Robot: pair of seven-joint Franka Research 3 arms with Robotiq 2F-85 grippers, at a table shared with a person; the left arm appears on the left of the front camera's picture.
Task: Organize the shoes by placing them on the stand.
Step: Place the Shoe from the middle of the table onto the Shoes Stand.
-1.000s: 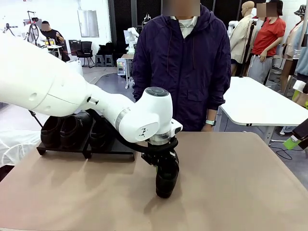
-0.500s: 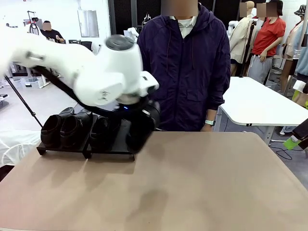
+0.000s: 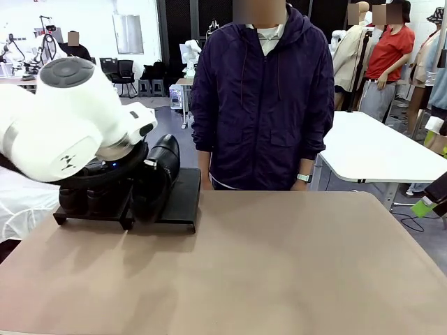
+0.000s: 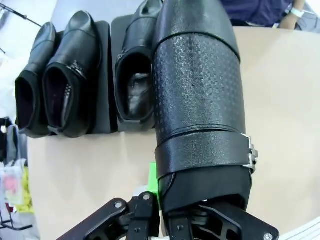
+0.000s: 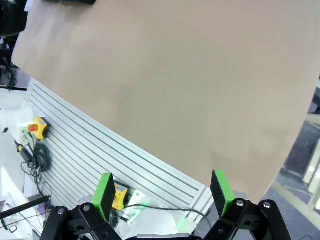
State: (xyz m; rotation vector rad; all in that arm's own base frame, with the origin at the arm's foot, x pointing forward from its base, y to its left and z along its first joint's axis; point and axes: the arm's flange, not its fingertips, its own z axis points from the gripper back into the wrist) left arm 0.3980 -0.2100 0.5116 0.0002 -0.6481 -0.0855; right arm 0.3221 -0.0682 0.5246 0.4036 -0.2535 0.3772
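Last shoe carried over the stand's free slot

Front view: the left hand (image 3: 150,183) grips the fourth shoe (image 3: 159,174) above the stand (image 3: 183,199), at the tan desk (image 3: 293,265)'s far left; a busy lab lies behind the person. Left wrist view: the held shoe (image 4: 200,100) looks stiff, glossy and likely slippery, best pinched at the heel collar; three shoes (image 4: 65,80) sit racked. Right wrist view: the right hand (image 5: 162,192) hangs open over bare desk.

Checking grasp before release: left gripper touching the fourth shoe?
Touching. In the left wrist view the left gripper is shut on the fourth shoe, its heel end between the fingers.
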